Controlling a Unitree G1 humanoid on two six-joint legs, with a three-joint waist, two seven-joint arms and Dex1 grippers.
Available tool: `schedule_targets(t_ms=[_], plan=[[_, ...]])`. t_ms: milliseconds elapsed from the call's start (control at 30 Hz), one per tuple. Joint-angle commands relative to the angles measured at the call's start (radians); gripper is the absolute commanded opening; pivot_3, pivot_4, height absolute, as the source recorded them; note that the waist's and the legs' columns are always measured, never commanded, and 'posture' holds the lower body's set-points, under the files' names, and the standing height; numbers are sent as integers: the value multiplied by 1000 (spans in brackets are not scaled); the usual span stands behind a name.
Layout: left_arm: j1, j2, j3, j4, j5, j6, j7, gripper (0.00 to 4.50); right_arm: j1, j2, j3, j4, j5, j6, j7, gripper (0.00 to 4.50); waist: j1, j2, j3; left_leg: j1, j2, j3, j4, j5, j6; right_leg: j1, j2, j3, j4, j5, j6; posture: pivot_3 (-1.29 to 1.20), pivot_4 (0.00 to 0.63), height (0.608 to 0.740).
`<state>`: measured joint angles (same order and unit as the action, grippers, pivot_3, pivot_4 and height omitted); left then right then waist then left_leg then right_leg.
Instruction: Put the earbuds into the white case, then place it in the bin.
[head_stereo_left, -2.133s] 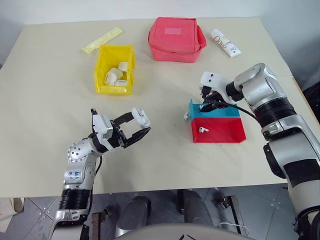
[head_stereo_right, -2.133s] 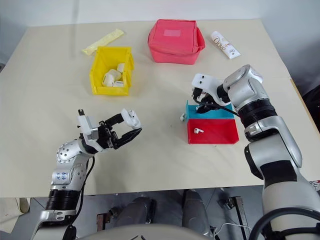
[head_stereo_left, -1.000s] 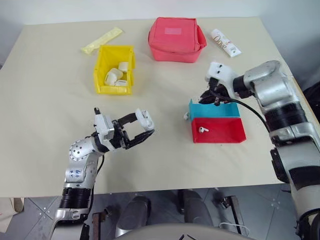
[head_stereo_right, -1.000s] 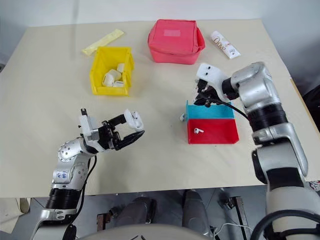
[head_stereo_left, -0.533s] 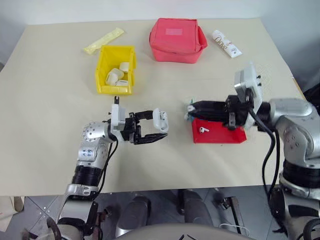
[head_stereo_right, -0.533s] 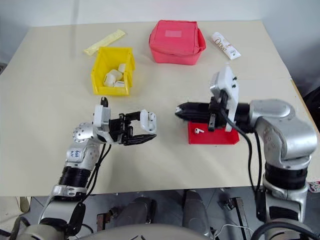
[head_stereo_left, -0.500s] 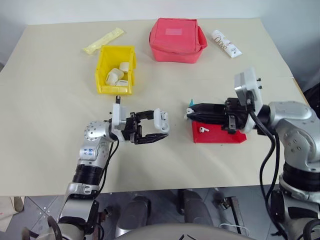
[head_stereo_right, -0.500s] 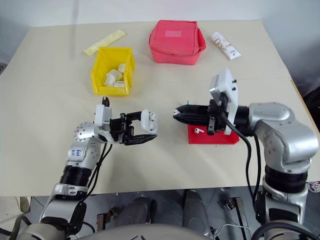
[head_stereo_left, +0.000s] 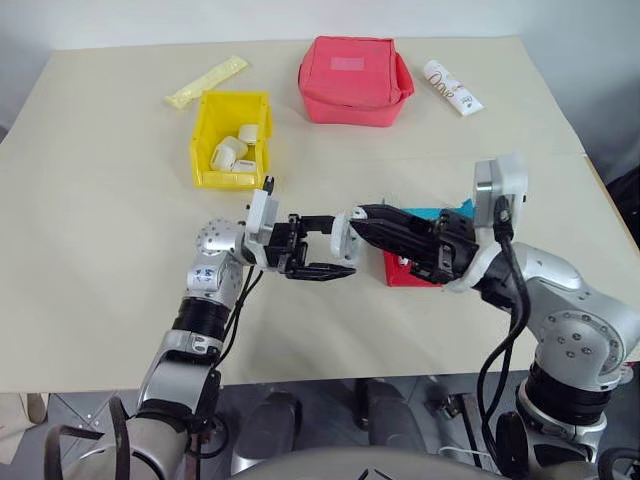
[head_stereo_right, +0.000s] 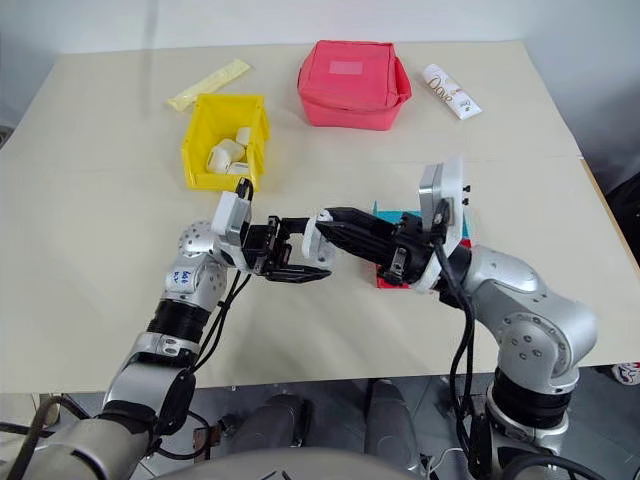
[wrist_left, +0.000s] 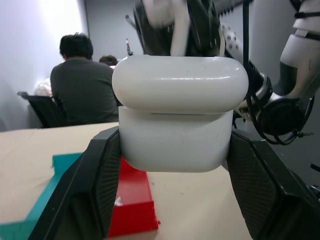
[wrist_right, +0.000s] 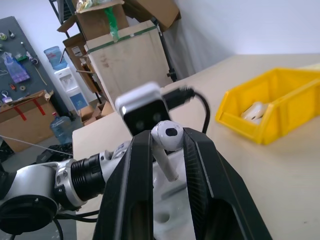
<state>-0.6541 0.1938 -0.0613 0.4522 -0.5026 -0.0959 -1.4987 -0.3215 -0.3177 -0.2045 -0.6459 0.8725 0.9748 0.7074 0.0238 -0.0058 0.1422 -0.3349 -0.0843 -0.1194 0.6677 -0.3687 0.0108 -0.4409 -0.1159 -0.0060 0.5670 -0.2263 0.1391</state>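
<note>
Your left hand: clamped on the white case, lid open, held above the tabletop just beside the red tray. Your right hand: pinched on one earbud, touching the case. Bin: well behind.

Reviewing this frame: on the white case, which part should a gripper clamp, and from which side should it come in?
Clamp the lower body of the white case across its two rounded ends, below the lid seam, as the left gripper does. That probably leaves the lid free and the top clear for the earbud in the right gripper.
</note>
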Motion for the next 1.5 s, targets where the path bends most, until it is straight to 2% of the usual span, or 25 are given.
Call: schedule_targets(t_ms=[33, 800, 1233, 1500], plan=[[-19, -14, 4, -21, -10, 17, 8, 2774, 14, -7, 31, -14, -2, -76, -9, 491, 0, 0, 0, 0, 0, 0, 0, 0, 0, 0, 0, 0, 0, 0, 0, 0, 150, 740], [-1, -26, 49, -131, -55, 137, 97, 2774, 106, -95, 105, 80, -20, -270, 24, 491, 1, 0, 0, 0, 0, 0, 0, 0, 0, 0, 0, 0, 0, 0, 0, 0, 150, 740], [0, -32, 71, -120, -50, 102, 106, 2774, 147, -195, 147, 93, -47, -305, 49, 491, 2, 0, 0, 0, 0, 0, 0, 0, 0, 1, 0, 0, -1, 0, 0, 0, 150, 740], [8, -48, 89, -102, -44, 24, 122, 2774, 160, -224, 153, 86, -15, -255, -21, 491, 4, 0, 0, 0, 0, 0, 0, 0, 0, 1, 0, 0, -1, 0, 0, 0, 150, 740]])
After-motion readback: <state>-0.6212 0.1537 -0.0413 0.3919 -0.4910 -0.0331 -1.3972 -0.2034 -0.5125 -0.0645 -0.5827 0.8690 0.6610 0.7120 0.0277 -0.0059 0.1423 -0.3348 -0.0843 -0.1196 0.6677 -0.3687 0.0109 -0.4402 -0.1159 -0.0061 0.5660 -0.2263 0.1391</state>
